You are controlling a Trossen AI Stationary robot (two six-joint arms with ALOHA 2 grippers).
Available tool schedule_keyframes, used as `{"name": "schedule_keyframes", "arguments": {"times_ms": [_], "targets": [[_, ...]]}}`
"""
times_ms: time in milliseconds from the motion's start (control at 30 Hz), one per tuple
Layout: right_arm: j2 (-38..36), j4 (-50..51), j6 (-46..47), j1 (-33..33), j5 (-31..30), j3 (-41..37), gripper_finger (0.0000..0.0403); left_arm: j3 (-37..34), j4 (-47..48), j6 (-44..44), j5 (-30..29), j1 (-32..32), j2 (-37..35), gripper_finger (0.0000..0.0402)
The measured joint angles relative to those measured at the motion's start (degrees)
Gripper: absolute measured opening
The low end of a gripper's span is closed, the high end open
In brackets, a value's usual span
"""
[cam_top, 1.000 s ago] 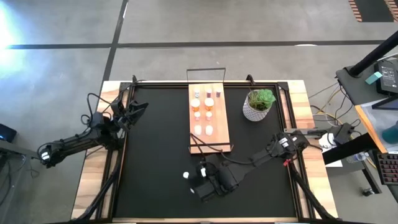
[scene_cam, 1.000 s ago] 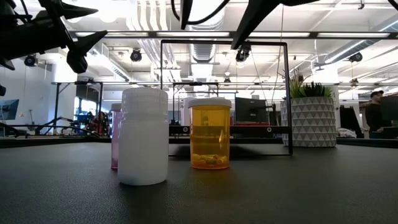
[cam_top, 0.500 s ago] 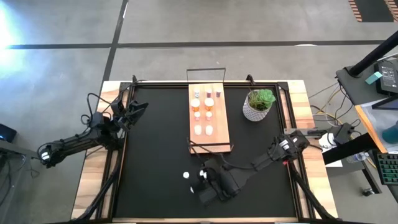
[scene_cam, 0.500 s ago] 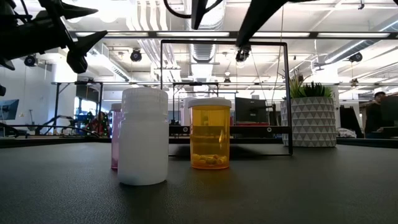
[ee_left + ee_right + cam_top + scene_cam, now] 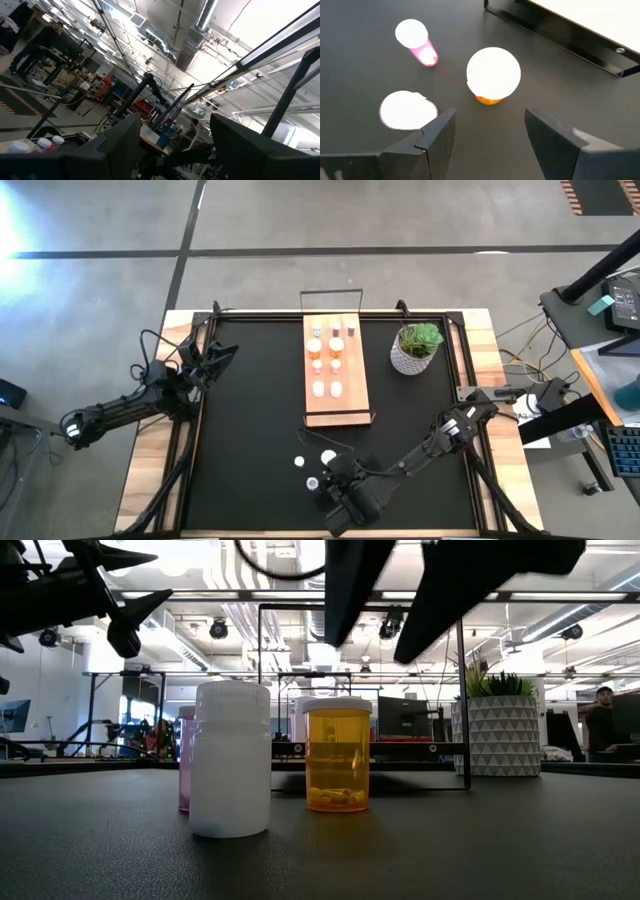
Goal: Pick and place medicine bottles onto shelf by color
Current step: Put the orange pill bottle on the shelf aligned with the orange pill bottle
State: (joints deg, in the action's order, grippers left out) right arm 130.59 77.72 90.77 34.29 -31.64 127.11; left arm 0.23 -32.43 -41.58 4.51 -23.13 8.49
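Observation:
Three medicine bottles stand upright on the black mat near its near edge: a white one (image 5: pixel 312 481) (image 5: pixel 407 110) (image 5: pixel 231 760), an orange one (image 5: pixel 328 457) (image 5: pixel 493 72) (image 5: pixel 337 755) and a pink one (image 5: pixel 299 462) (image 5: pixel 412 37), half hidden behind the white one in the low view. My right gripper (image 5: pixel 338 485) (image 5: pixel 490 140) is open and empty, above and just near-side of them, with the orange bottle ahead between its fingers. The wooden shelf (image 5: pixel 352 395) beyond carries several bottles in rows. My left gripper (image 5: pixel 215 355) waits open at the table's left edge.
A green plant in a white patterned pot (image 5: pixel 414 348) (image 5: pixel 497 730) stands right of the shelf. The shelf's dark wire frame (image 5: pixel 460 690) (image 5: pixel 555 37) rises at its ends. Bare black mat (image 5: pixel 250 420) lies left of the shelf. A person shows in the room behind (image 5: pixel 603 720).
My right gripper has drawn back from the shelf's near end toward the table's near edge, staying open. This has uncovered the orange and white bottles in the high view. The three bottles have kept their places.

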Motion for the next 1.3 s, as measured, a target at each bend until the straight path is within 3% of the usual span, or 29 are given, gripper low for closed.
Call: {"name": "schedule_keyframes", "arguments": {"times_ms": [933,1300], "targets": [[2.03,-0.38,-2.80,-4.49,0.62,-1.22,0.0235,0.00,-0.01,0.00,-0.01,0.00,0.00,0.0224],[1.98,-1.59,-2.74,-4.47,0.63,-2.43,0.0196,0.00,-0.02,0.00,-0.01,0.01,0.00,0.0224]]}}
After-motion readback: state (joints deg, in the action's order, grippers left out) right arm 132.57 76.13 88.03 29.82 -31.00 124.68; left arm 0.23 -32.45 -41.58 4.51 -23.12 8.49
